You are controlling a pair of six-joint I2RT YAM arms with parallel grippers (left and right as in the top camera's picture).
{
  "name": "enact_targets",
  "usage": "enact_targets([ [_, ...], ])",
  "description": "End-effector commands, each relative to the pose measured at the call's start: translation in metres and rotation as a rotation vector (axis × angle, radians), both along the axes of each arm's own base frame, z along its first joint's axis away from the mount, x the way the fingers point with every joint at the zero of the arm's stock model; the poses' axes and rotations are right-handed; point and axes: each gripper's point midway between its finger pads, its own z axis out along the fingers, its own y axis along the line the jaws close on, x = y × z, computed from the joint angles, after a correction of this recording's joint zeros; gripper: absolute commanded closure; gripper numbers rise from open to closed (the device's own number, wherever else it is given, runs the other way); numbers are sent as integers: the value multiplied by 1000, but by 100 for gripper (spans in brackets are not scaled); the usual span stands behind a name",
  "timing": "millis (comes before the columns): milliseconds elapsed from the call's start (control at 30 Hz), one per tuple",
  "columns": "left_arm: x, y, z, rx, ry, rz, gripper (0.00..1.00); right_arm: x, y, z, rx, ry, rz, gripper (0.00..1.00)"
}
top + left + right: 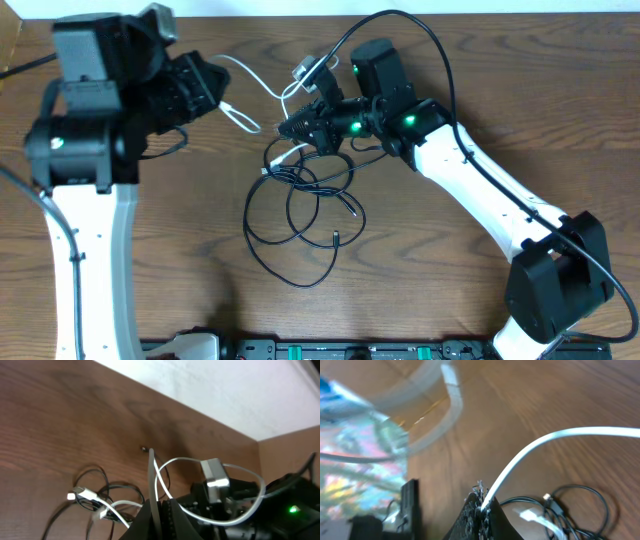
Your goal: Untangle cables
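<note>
Both the left gripper [160, 505] and right gripper [481, 502] pinch the white cable [560, 434] beside the tangled black cables [305, 186].

The table [420, 300] was dark brown wood with a visible grain. Beyond its far edge lay a plain pale surface [225, 390]. Along its near edge ran a black rail [350, 351] with small green marks.
</note>
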Motion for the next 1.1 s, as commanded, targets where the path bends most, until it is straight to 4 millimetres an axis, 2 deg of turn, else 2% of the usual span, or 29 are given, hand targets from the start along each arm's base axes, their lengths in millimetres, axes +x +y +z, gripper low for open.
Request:
enact_targets([
  [0,11,-8,-29,29,85,-14,92,-30,1,34,91,-76,148,99],
  [167,19,-15,-68,25,224,-22,92,-36,1,35,104,-54,180,99],
  [300,27,-8,-91,13,305,9,92,-31,-4,33,98,-54,166,99],
  [500,35,7,-103,-35,367,99,93,-19,-23,13,14,-8,94,99],
  [667,37,17,-106,4,366,139,93,-5,-44,-19,-144,54,-39,99],
  [833,41,21,-105,21,349,154,92,-23,-52,-36,-215,57,29,99],
  [1067,57,27,-97,28,280,195,93,-78,-57,-58,-321,18,257,99],
])
